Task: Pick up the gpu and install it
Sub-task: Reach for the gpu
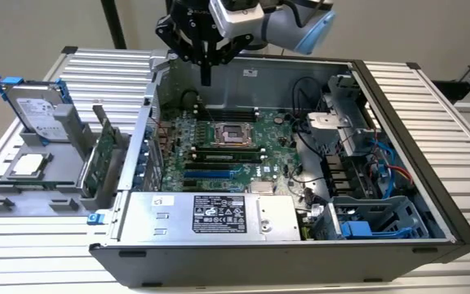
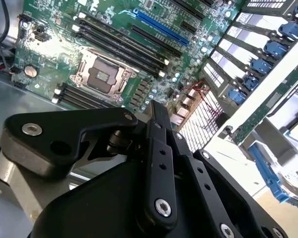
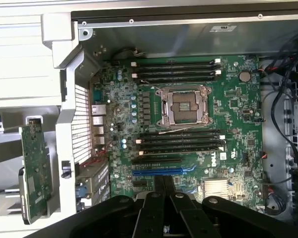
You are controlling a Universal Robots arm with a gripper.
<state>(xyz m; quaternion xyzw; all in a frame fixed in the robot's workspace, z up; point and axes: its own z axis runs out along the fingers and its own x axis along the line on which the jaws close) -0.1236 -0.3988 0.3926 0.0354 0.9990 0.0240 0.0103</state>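
Observation:
The gpu (image 1: 96, 160) is a thin green card standing on edge in a grey holder (image 1: 35, 190), just outside the open computer case's wall on the exterior view's left. It also appears in the first wrist view as the gpu (image 3: 35, 168) and in the second wrist view as an edge-on green strip, the gpu (image 2: 268, 106). My gripper (image 1: 206, 79) hangs above the back of the case, over the large green motherboard (image 1: 218, 153), well apart from the card. Its black fingers (image 3: 164, 181) are shut together with nothing between them. In the second wrist view the gripper (image 2: 156, 106) points at the board.
A silver hard drive in a blue frame (image 1: 39, 113) and a square chip (image 1: 27, 164) share the holder. Inside the case are a silver power supply (image 1: 218, 214), a drive cage (image 1: 366, 220) and loose cables (image 1: 382, 165). A blue slot (image 3: 156, 172) lies on the motherboard.

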